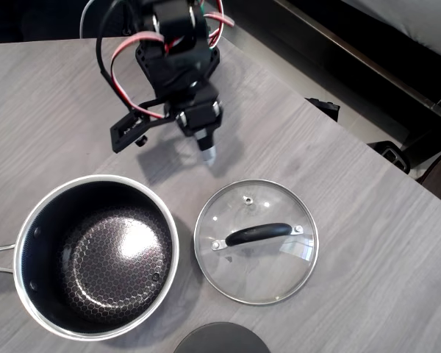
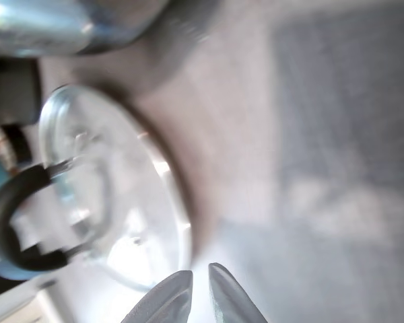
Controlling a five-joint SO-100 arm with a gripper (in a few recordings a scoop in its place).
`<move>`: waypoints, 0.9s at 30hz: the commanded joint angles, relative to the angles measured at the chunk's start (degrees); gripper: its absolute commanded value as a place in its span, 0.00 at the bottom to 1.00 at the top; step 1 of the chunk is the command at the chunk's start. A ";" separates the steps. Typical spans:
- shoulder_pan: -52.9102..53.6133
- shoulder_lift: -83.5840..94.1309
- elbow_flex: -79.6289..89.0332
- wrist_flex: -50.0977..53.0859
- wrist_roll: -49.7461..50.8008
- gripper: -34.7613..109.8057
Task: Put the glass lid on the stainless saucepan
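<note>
The glass lid (image 1: 256, 241) is lying flat on the worktop (image 1: 367, 220), just to the right of the stainless saucepan (image 1: 95, 257) in the overhead view, its black bar handle (image 1: 258, 234) running roughly left to right. The hand (image 1: 206, 151) is hovering above the worktop beyond the lid's upper-left rim, so the lid is sitting below and slightly right of it. The fingers (image 2: 168, 299) are looking nearly closed and holding nothing.

In my overhead view the glass lid (image 1: 256, 241) lies flat on the table (image 1: 367, 220) — just right of the stainless saucepan (image 1: 95, 257), gripper (image 1: 206, 151) above.
</note>
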 commanded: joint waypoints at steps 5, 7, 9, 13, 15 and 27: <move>-3.25 -70.49 -68.99 18.54 12.66 0.24; -3.43 -78.49 -79.37 22.24 14.24 0.24; -3.43 -83.76 -87.19 24.79 15.12 0.24; -3.96 -92.02 -95.27 28.83 16.00 0.29; -4.22 -93.96 -94.75 28.83 16.17 0.31; -3.96 -99.23 -94.57 27.51 16.26 0.47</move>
